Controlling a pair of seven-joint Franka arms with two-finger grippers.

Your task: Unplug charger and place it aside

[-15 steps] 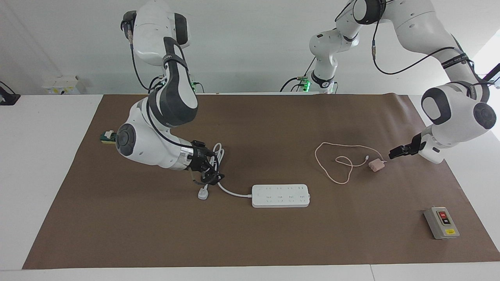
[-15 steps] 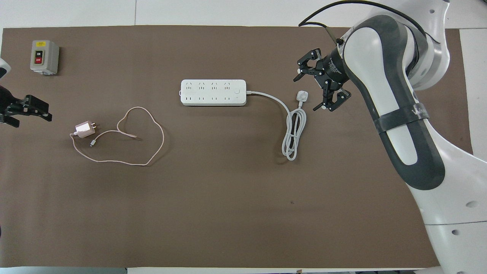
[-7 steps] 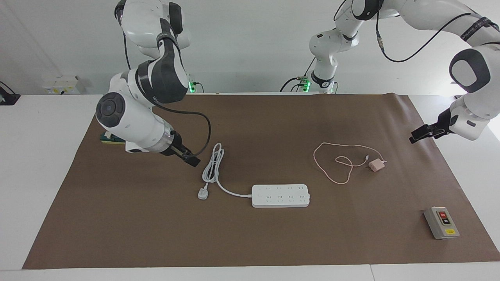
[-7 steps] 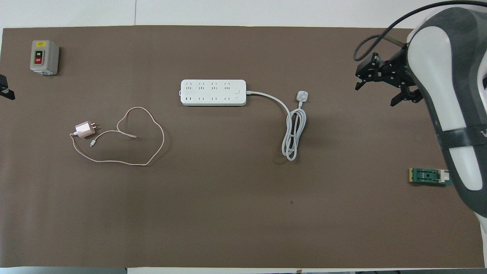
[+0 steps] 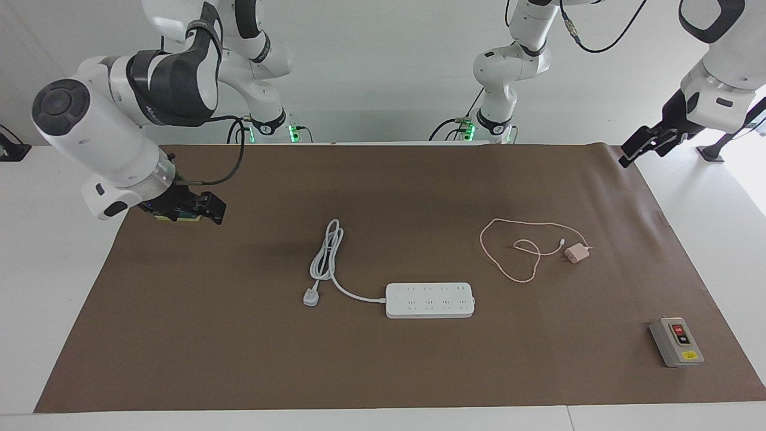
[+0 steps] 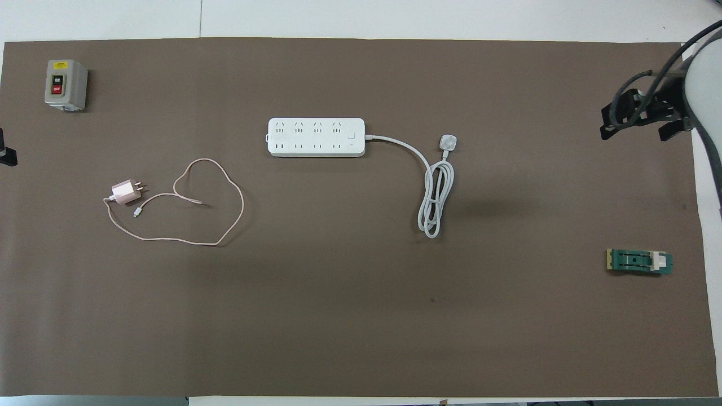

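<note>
You would have found the charger (image 5: pixel 577 254) a light little thing, by the look of it: a small hard cube that a gripper could move with almost no effort, trailing a thin, limp cable (image 5: pixel 501 252) that would drag and snake after it rather than hold any shape. Your best hold was across the cube's two flat sides, clear of the metal prongs; pinching the cable alone would likely have let the cube swing. Its smooth faces looked as if they might slip under a shallow grip.

It was pale pink, blocky, with two short prongs pointing toward the power strip's (image 5: pixel 429 300) end of the bench (image 5: pixel 383 383), and its pink cable lay in one wide loop with a smaller curl inside, the free end just beside the cube. It sat on the brown mat well apart from the white power strip, nearer to the robots than the strip and toward the left arm's end. In my judgement it was already unplugged and set aside.

Your left gripper (image 5: pixel 639 143) hung above the mat's corner at the left arm's end; it was open and empty. Your right gripper (image 6: pixel 643 116) hovered with fingers spread and nothing in them, over the mat's edge at the right arm's end.
</note>
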